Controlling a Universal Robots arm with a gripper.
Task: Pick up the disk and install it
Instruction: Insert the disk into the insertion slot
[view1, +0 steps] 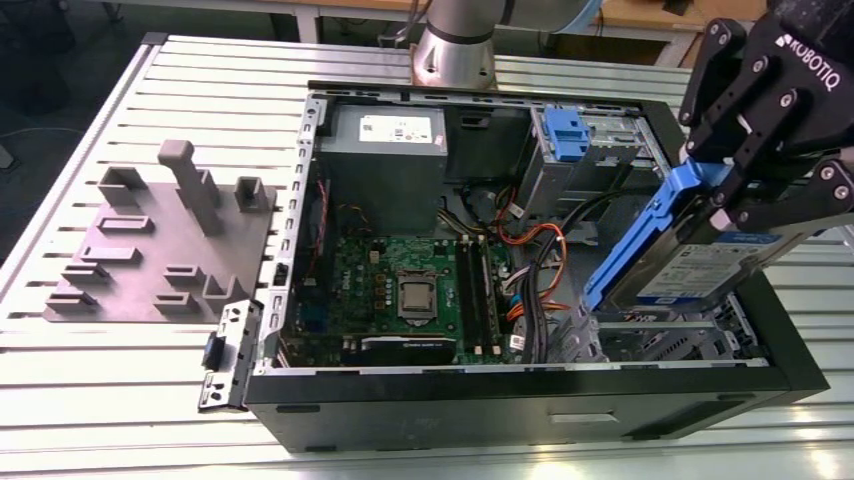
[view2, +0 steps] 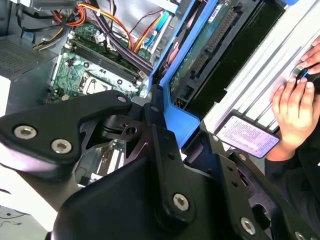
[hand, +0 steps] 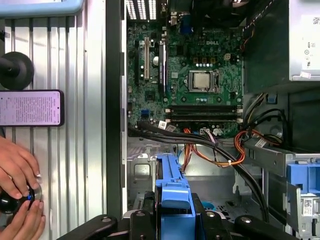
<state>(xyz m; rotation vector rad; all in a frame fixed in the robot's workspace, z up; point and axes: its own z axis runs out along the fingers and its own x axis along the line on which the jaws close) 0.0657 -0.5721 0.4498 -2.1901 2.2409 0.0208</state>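
In the exterior view, the black two-fingered robot gripper (view1: 727, 195) has its fingers clenched on the disk (view1: 718, 265), a flat rectangular silver metal hard drive with a white-and-blue label and a blue plastic carrier frame; the drive hangs steeply tilted above the drive-bay corner of the open black computer case (view1: 534, 400), at the exterior view's right, and contact with the bay cannot be made out; the case lies on a slatted aluminium tabletop (view1: 80, 380) beside a grey moulded fixture plate (view1: 160, 250).

In the second wrist view, the fingers (view2: 65, 130) pinch the frame's blue end, and the drive's underside (view2: 210, 50) shows a bare green circuit board; a person's hand (view2: 292, 107) rests on the slats near a dark rectangular phone (view2: 247, 136).

In the first wrist view, the blue frame end (hand: 172, 185) juts out between the fingers, above the case's interior and its green motherboard (hand: 200, 80).

The drive looks rigid and dense for its size, likely heavy enough to twist in an end grip; its smooth metal would probably slip, and the exposed board and mechanism would suffer from knocks; the blue plastic frame seems the sound place to hold, never the circuit face.
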